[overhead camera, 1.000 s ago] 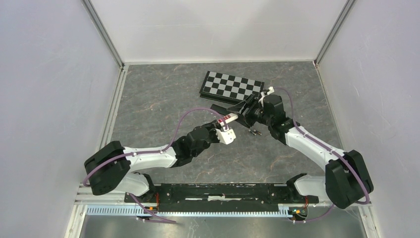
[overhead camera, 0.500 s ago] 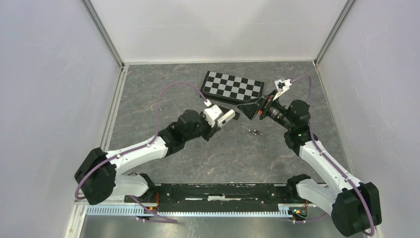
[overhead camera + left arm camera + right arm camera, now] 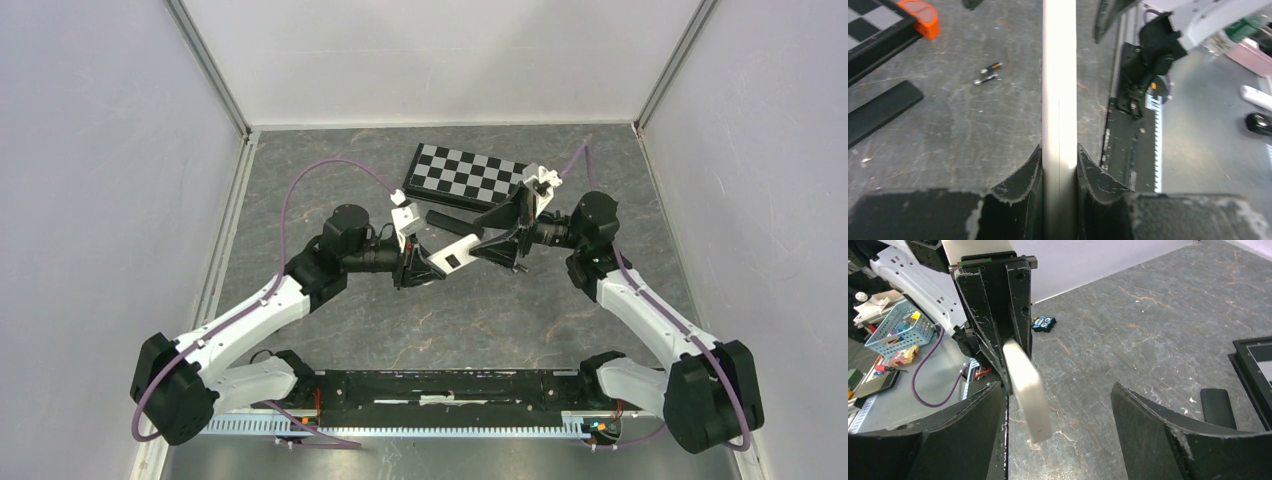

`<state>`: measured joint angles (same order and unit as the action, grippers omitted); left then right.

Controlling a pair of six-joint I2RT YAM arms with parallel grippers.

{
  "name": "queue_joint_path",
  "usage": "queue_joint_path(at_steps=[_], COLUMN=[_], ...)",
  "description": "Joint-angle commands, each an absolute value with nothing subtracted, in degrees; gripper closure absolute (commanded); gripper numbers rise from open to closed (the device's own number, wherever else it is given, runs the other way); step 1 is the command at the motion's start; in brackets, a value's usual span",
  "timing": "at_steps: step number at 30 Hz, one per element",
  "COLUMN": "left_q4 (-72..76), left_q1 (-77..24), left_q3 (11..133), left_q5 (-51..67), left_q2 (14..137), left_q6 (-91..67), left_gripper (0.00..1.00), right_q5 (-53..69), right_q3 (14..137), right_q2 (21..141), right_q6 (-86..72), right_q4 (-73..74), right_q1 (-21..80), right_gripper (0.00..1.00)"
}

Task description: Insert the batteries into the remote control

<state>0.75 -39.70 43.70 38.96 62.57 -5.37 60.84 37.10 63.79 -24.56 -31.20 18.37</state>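
My left gripper (image 3: pixel 428 266) (image 3: pixel 1059 150) is shut on a white remote control (image 3: pixel 456 254) (image 3: pixel 1059 75), seen edge-on in the left wrist view and held above the table. The remote control (image 3: pixel 1026 385) points at my right gripper (image 3: pixel 492 238) (image 3: pixel 1055 386). That gripper is open, and the remote's free end sits between its fingers, nearer the left one and touching neither. Two small dark batteries (image 3: pixel 987 75) with silvery ends lie side by side on the table; in the top view the batteries (image 3: pixel 516 267) peek out beneath my right gripper.
A black-and-grey checkered board (image 3: pixel 468 172) lies at the back of the table, with an orange piece (image 3: pixel 918 12) at its corner. A slim black bar (image 3: pixel 452 218) (image 3: pixel 878 110) (image 3: pixel 1218 407) lies in front of the board. White walls enclose the table.
My left arm has swung the remote round so that it points right. The right gripper has opened wider, pulled back, then come in again round the remote's end.
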Motion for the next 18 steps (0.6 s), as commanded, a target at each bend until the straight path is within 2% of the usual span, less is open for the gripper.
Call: queue_joint_path(at_steps=[1,6,10,13,16,18], left_q4=[-2.85,-3.35,-5.26,-4.92,-1.32,1.77], left_q1=[-39.29,-39.29,-39.11,-38.9,-38.67,-38.72], left_q3=[48.02,49.42,49.99,49.92,49.46,49.06], left_q5=[48.9,51.93,52.9,52.64,51.58,49.95], left_q2=[61.73,61.53,61.04,60.27,58.93,58.27], left_q6=[-5.49,-5.45,-4.32,-5.32,-8.65,-11.41], left_gripper=[0.95,0.96,0.95,0.86,0.66,0.52], right_q5=[65.8,68.45,69.55,70.69,71.06,70.29], right_q3=[40.59,41.71,42.34,41.57,38.89,38.54], right_q2=[65.07,66.27,66.45,66.57,67.41,69.4], right_q6=[-24.13,-24.24,-26.32,-34.94,-54.73,-69.53], right_q4=[-36.24,-35.41,-35.77,-44.25,-68.63,-86.75], right_q1=[19.85,22.74,22.94,23.0,23.53,24.01], right_gripper=[0.19,0.35,0.57,0.79,0.93,0.99])
